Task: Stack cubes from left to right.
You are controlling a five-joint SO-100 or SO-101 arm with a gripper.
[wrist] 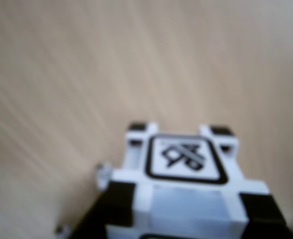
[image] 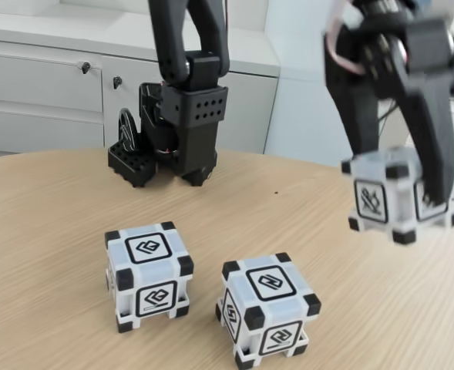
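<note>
Fixed view shows the black two-finger hand at about three o'clock, clamped on a white plastic cube with black corner blocks and a black-framed glyph, held clear above the pale wooden desk. Wrist view shows the same cube at six o'clock, blurred, its glyph face turned up toward the camera. Two more matching white glyph cubes rest on the desk: one at about seven o'clock, another near six o'clock, close together yet apart. At about half past ten stands the arm's black base, before white cabinets.
</note>
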